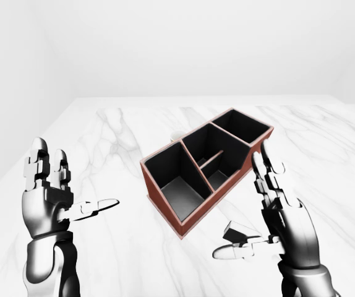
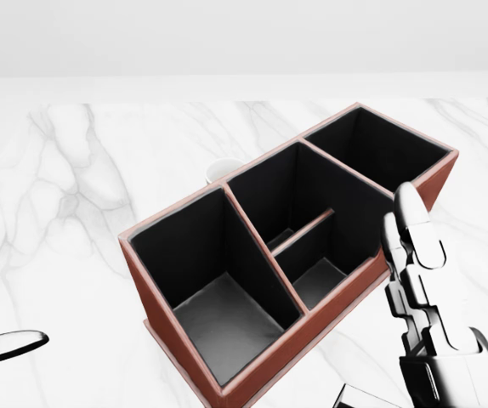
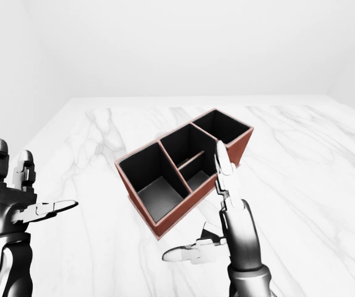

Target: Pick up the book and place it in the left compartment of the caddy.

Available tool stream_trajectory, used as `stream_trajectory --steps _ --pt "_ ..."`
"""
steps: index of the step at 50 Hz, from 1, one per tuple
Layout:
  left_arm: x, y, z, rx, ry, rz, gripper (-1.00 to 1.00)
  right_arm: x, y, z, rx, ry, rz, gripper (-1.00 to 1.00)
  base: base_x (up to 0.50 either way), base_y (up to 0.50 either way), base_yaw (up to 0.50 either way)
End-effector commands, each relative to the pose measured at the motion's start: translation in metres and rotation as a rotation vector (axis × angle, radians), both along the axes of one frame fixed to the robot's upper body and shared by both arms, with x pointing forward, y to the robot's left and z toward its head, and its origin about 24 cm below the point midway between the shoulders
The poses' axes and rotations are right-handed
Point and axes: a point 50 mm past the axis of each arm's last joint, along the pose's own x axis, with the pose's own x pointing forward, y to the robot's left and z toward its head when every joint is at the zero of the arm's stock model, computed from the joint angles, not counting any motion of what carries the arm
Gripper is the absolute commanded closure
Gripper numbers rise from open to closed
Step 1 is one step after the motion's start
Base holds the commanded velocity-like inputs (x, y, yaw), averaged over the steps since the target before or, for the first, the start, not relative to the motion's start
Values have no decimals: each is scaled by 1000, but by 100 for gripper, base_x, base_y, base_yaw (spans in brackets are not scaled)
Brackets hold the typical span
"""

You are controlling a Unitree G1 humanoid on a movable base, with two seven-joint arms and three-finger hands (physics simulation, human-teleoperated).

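Nearest, the silver three-finger left hand [image 1: 49, 197] and right hand [image 1: 275, 216] stood splayed and empty either side of the reddish-brown, black-lined compartmented caddy [image 1: 203, 167] on the white marble tabletop [image 1: 115, 142]; book partly visible by the right hand; a small white object [image 2: 221, 171] lay beyond the caddy.

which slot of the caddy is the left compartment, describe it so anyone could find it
On the white marble table sits a red-brown caddy with dark insides, lying diagonally. The left compartment is at its lower-left end in the head view, nearest the camera. Unlike the middle section, it is one large undivided bay.
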Motion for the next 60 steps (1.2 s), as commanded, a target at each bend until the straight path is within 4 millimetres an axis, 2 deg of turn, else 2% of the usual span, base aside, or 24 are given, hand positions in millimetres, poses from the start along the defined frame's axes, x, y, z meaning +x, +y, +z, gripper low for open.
stream_trajectory --steps 1,24,33,45,60 --pt "0 -1 1 -1 -5 -5 -100 -6 3 -2 -91 24 34 -100 0 0 0" --pt "-2 -1 3 4 -14 -5 -100 -8 4 13 -270 -43 53 -100 0 0 0" --pt "-2 -1 3 -1 -16 -9 -100 -9 2 6 -309 5 45 -100 0 0 0" --pt "-2 -2 3 -11 -20 -30 -100 -13 0 7 -364 33 40 -100 0 0 0" --pt "-2 -2 3 -5 -20 -21 -100 -15 -11 0 -424 117 0 -100 0 0 0"
